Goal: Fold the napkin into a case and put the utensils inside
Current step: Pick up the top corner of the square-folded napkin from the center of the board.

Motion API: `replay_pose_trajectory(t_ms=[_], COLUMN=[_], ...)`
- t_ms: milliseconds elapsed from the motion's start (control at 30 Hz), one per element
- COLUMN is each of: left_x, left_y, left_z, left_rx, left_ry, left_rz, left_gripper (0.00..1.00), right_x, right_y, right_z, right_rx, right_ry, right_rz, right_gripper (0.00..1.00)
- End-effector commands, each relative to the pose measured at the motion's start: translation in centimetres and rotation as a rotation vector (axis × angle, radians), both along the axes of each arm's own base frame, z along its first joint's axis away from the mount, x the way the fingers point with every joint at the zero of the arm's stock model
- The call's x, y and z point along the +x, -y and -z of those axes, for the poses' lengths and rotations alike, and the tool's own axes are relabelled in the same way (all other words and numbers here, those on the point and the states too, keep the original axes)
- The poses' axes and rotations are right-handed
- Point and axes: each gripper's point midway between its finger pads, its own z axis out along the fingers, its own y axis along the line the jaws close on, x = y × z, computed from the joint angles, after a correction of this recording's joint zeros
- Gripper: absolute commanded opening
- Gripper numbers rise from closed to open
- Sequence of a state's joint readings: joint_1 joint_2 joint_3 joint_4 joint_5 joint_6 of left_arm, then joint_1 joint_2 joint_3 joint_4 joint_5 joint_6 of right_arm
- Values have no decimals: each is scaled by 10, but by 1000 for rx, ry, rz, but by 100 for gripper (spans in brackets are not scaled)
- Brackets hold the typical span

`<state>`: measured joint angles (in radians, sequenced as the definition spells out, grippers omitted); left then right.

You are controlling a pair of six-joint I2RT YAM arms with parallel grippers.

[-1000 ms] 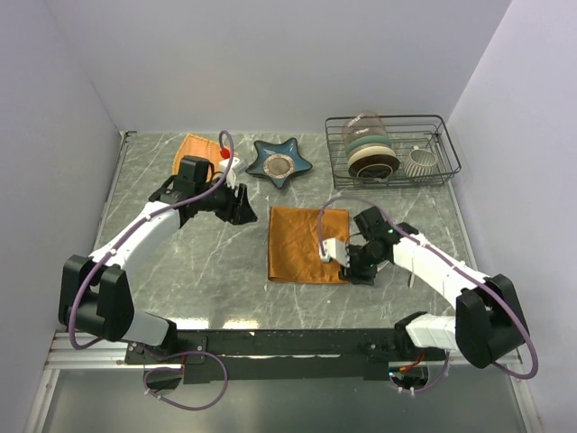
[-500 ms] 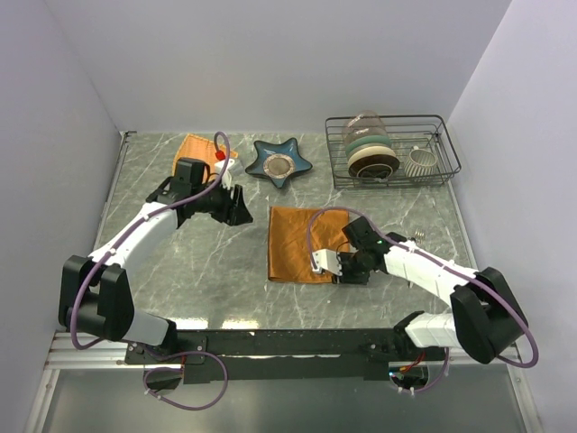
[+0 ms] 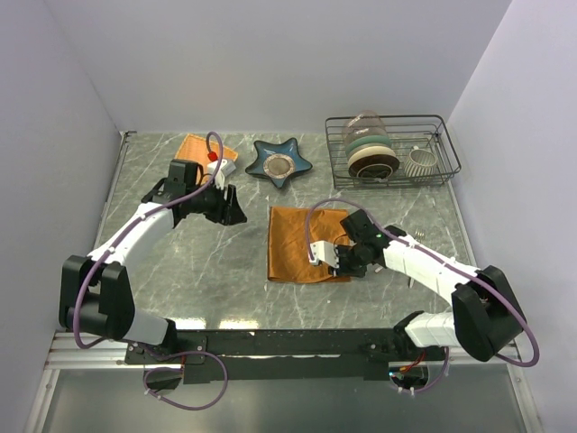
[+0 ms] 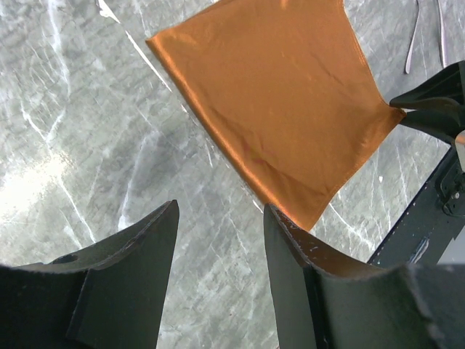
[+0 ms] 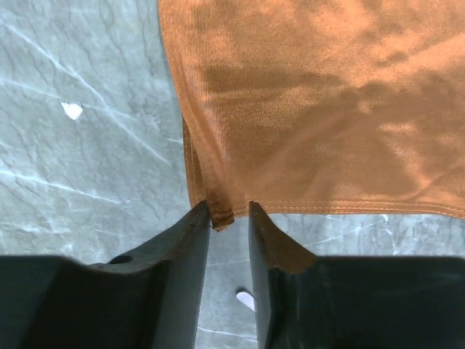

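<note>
The rust-orange napkin (image 3: 305, 244) lies flat in the middle of the table; it also shows in the left wrist view (image 4: 280, 102) and the right wrist view (image 5: 320, 109). My right gripper (image 3: 345, 262) is at its near right corner. In the right wrist view the gripper (image 5: 229, 205) has its jaws narrowly apart with the cloth corner between them, touching one finger. My left gripper (image 3: 232, 213) is open and empty over bare table left of the napkin, as its own view (image 4: 221, 207) shows. Two thin silver utensils (image 4: 413, 36) lie right of the napkin (image 3: 416, 236). No case is in view.
A blue star-shaped dish (image 3: 279, 162) sits at the back centre. A wire rack (image 3: 448, 144) with bowls and a cup stands at the back right. A lighter orange cloth napkin (image 3: 192, 147) lies at the back left, behind my left arm.
My right gripper has moved slightly left at the napkin's near right corner. My left gripper has drawn slightly left and back.
</note>
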<state>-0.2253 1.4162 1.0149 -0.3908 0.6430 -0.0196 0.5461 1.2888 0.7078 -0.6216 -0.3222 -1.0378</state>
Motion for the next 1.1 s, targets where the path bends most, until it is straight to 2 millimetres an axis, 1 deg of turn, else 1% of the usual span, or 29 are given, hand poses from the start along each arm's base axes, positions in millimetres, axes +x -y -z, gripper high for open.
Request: replay_pose_trajectory(t_ms=[0, 33, 100, 133, 233, 300, 367, 400, 433, 500, 667, 833, 1067], left_x=[-2, -2, -1, -1, -1, -2, -1, 0, 0, 1, 3, 3, 3], left_y=[2, 2, 1, 0, -1, -3, -4, -4, -4, -4, -3, -4, -4], left_z=[-4, -4, -3, -2, -2, -2, 0, 0, 1, 1, 2, 2, 4], left_rx=[-25, -24, -24, -11, -12, -9, -8, -9, -12, -14, -16, -15, -18], left_ry=[4, -1, -4, 14, 12, 15, 13, 12, 8, 8, 5, 5, -5], left_rz=[25, 25, 22, 39, 44, 45, 43, 41, 42, 42, 45, 47, 51], left_gripper=[56, 56, 56, 56, 56, 56, 56, 56, 56, 56, 56, 56, 56], right_x=[1, 3, 5, 5, 3, 0, -3, -4, -4, -7, -3, -2, -4], right_y=[-10, -11, -12, -13, -14, -11, -8, -8, -8, -8, -11, -14, -15], right_z=[-14, -14, -14, -13, -14, -13, -11, -11, -13, -13, -16, -17, -17], right_rx=[29, 29, 32, 31, 27, 15, 4, 2, 5, 3, 8, 9, 8], right_ry=[-5, -9, -11, -15, -26, -35, -42, -43, -41, -55, -60, -69, -91], right_rz=[-12, -8, -6, -7, -17, -25, -34, -38, -40, -40, -35, -40, -47], right_gripper=[29, 23, 18, 11, 0, 0, 3, 6, 14, 19, 18, 20, 21])
